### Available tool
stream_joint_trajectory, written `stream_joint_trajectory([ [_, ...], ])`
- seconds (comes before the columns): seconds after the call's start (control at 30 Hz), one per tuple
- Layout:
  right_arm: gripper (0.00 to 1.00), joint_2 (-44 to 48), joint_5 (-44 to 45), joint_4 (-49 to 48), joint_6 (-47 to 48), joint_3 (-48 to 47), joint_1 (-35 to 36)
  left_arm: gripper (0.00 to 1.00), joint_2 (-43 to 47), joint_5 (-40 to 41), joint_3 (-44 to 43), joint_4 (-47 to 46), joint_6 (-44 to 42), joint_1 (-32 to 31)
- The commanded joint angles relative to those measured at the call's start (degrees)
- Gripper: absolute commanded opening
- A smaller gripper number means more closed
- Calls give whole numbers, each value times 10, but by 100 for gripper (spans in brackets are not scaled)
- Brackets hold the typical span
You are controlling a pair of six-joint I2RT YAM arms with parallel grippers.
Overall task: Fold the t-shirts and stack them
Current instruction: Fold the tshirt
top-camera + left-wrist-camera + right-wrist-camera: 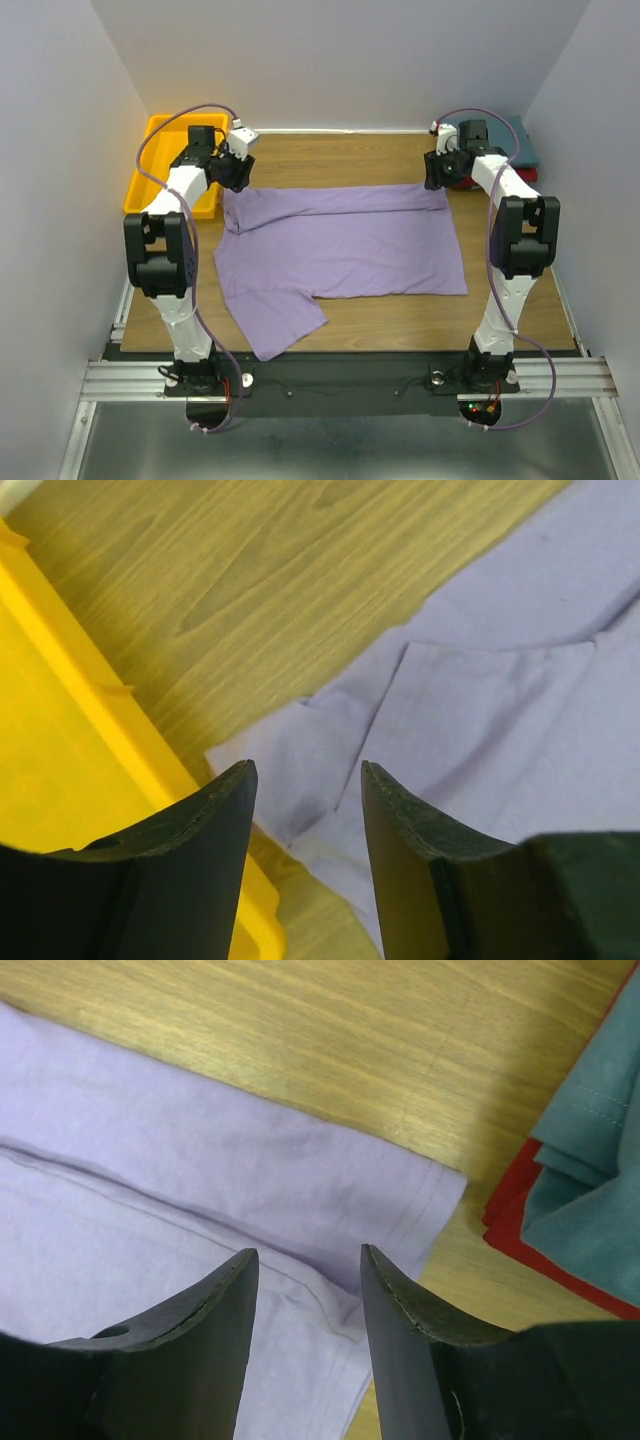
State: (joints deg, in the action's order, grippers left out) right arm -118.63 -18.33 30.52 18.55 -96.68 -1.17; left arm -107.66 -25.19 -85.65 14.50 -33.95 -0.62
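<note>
A lavender-purple t-shirt (340, 245) lies spread on the wooden table, its far edge folded over toward me and one sleeve trailing to the near left. My left gripper (237, 172) hovers open over the shirt's far-left corner (300, 770), nothing between its fingers. My right gripper (437, 170) stands open above the far-right corner (400, 1200), also holding nothing. A folded dark teal t-shirt (590, 1160) rests on a folded red one (515, 1225) at the far right, mostly hidden behind the right arm in the top view.
A yellow-orange plastic tray (155, 160) sits at the far left, close beside the left gripper (305, 780) and touching the shirt's corner area (60, 730). White walls enclose the table on three sides. Bare wood (400, 325) shows along the near edge.
</note>
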Motion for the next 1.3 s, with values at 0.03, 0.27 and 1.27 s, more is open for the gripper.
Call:
stream_joint_trajectory([
  [0.03,52,-21,-28,36,13,-28,-4,64,-49,11,-38,47,15,2],
  [0.27,52,-34,-21,55,29,-22,-4,65,-70,30,-37,73,6,2],
  [1.27,45,-23,15,71,48,-32,-4,46,157,-71,224,205,-247,-41],
])
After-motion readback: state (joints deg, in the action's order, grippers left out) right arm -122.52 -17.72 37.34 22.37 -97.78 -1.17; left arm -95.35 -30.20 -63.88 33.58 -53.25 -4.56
